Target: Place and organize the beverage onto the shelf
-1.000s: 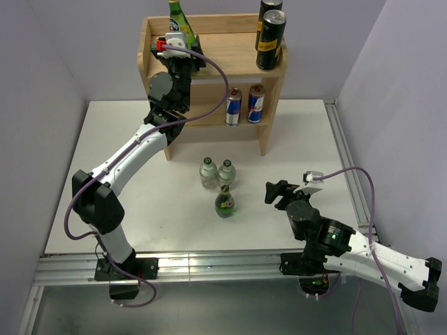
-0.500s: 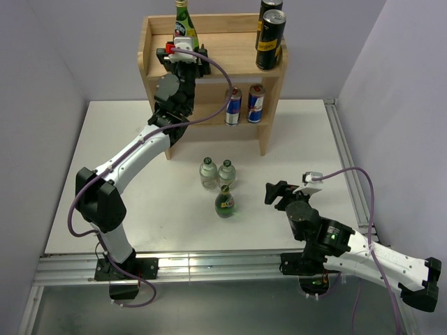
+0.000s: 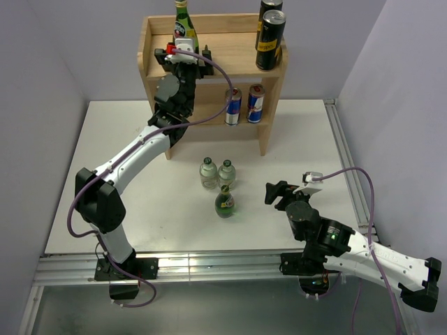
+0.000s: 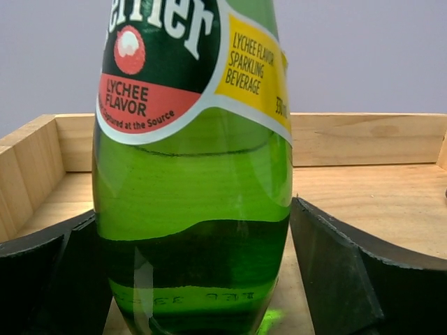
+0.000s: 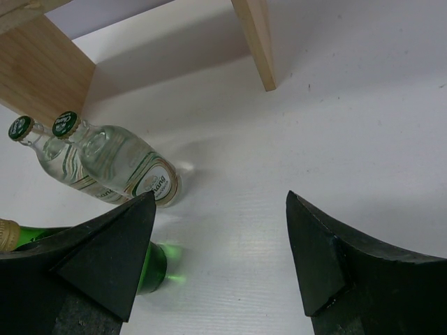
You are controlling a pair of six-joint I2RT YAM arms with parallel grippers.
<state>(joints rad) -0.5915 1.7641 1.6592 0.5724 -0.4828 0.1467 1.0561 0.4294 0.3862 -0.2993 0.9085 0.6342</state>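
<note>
A green Perrier bottle (image 3: 183, 19) (image 4: 192, 174) stands upright at the left of the top tier of the light-wood shelf (image 3: 273, 78) (image 4: 377, 188). My left gripper (image 3: 184, 58) (image 4: 192, 209) is open around the bottle's lower body, and a gap shows at its right finger (image 4: 335, 265). My right gripper (image 3: 274, 192) (image 5: 220, 199) hovers open and empty over the table, right of a small green bottle (image 3: 224, 201) (image 5: 150, 262) and two clear bottles (image 3: 208, 172) (image 3: 226, 171) (image 5: 126, 164).
Two black cans (image 3: 270, 38) stand at the right of the top tier. Two Red Bull cans (image 3: 233, 106) (image 3: 255, 103) are on the lower tier. The shelf's legs (image 5: 255, 42) rest on the white table (image 3: 307, 139), with walls on both sides.
The left gripper set the tilted green bottle upright on the top tier and spread its jaws off it. The right arm has not moved.
</note>
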